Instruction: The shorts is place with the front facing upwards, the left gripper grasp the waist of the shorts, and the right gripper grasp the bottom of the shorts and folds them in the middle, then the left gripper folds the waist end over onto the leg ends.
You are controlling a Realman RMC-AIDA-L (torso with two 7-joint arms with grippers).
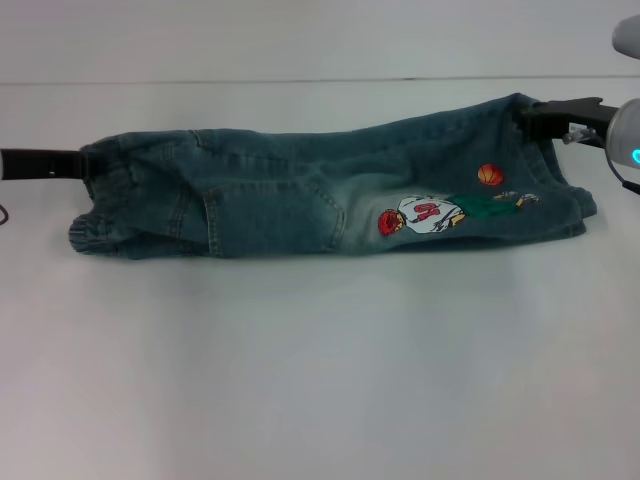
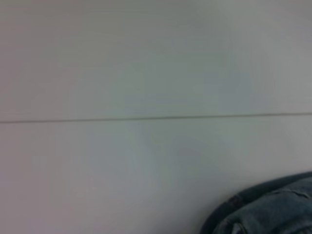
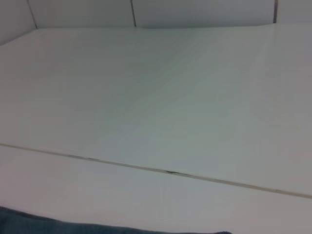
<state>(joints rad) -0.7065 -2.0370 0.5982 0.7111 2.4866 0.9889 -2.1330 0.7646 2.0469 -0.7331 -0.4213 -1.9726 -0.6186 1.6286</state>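
The shorts point(image 1: 320, 195) are lying already doubled lengthwise on the white tabletop point(image 1: 320, 380), stretching as a long band across the middle of the head view. Long axis is running left-right across the frame, tilting slightly up toward the right. The gathered waist point(image 1: 100, 200) is pointing to the left edge of the frame; the leg ends point(image 1: 560, 190) with the cartoon print point(image 1: 430, 213) are pointing right.

The left end effector point(image 1: 82, 163) is sitting at the upper left end of the band, its black bracket coming in from the left edge and meeting the waistband; it looks clenched on the waist, judging by the cloth bunching around its tip. The right end effector point(image 1: 528, 115) is at the upper right, its black claw touching the raised upper corner of the hem and appearing to be pinching the bottom of the shorts point(image 1: 575, 205).

Coming move turns on the waist lying directly at the left end effector, with the leg ends far along the axis to the right. So the left arm is the nearer one for carrying the waist rightward over onto the leg ends.

Wrist views are showing only tabletop and a sliver of denim.
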